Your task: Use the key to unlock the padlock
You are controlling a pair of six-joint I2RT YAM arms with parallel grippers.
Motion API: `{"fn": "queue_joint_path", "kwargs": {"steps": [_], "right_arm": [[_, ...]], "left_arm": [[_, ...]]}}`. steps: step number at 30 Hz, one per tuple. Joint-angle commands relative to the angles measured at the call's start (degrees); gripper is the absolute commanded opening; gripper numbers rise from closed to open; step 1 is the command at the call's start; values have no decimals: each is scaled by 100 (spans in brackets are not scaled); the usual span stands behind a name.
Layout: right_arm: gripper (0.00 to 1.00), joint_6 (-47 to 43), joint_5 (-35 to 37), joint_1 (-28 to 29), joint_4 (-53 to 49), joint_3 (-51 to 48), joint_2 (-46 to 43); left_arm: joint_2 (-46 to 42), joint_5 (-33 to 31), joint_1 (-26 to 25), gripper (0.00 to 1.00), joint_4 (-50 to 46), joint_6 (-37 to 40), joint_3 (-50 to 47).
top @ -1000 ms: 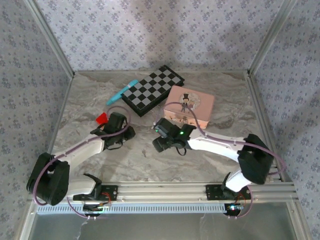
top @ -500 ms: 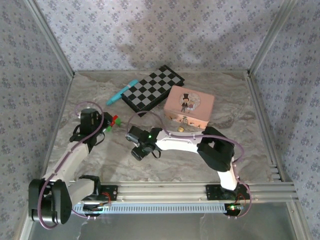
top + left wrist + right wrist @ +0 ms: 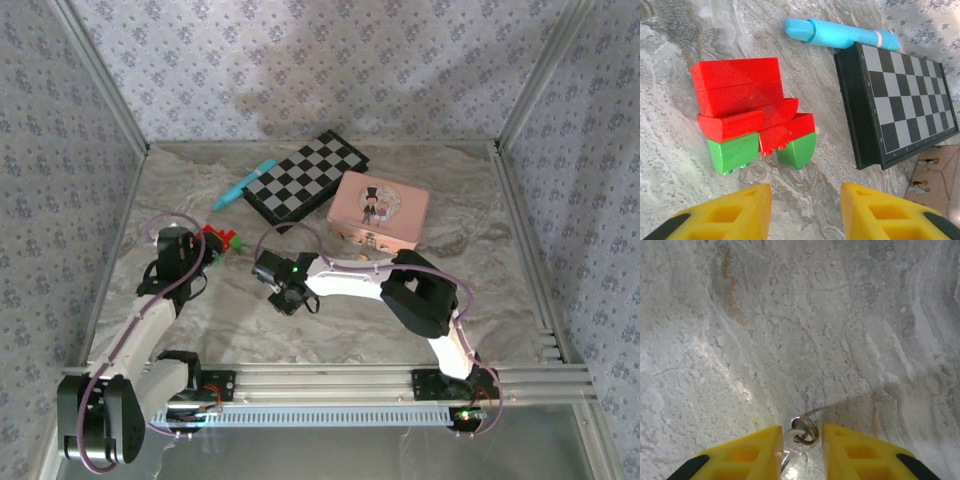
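A small silver key (image 3: 799, 442) on a split ring (image 3: 806, 429) lies on the marble table, between the yellow fingers of my right gripper (image 3: 802, 432). The jaws stand narrow around it: the left pad touches the key's head, and a thin gap shows beside the ring. From above, the right gripper (image 3: 280, 285) points down at mid-table, left of the pink tin (image 3: 385, 210). My left gripper (image 3: 806, 192) is open over bare table, just short of a red and green brick stack (image 3: 752, 117). The padlock is partly hidden by the right arm.
A folded chessboard (image 3: 305, 180) lies at the back with a blue marker (image 3: 243, 184) at its left end. The brick stack (image 3: 222, 238) sits beside the left gripper (image 3: 200, 250). Metal frame posts and papered walls close in the table.
The right arm has swept left from the tin's front to mid-table, and its jaws have narrowed around the key. The left arm has swung left and its gripper has opened a little.
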Motion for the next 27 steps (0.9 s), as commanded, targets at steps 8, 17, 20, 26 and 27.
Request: {"fn": "queue_joint_path", "kwargs": {"steps": [8, 17, 20, 26, 27], "right_arm": [[0, 955, -871, -913, 977, -935, -1091], [0, 2151, -1495, -1997, 3307, -2934, -2767], [0, 2311, -1233, -2088, 3708, -3228, -3102], [0, 2240, -1172, -2077, 4103, -3227, -3188], [0, 2240, -1200, -2060, 4175, -3206, -3154]], "left_arm": [[150, 563, -330, 42, 692, -84, -63], [1039, -92, -1786, 59, 1737, -1618, 49], [1495, -351, -2192, 63, 1779, -2727, 250], [2139, -558, -2807, 72, 2409, -4223, 462], [2219, -535, -2863, 75, 2471, -4453, 500]]}}
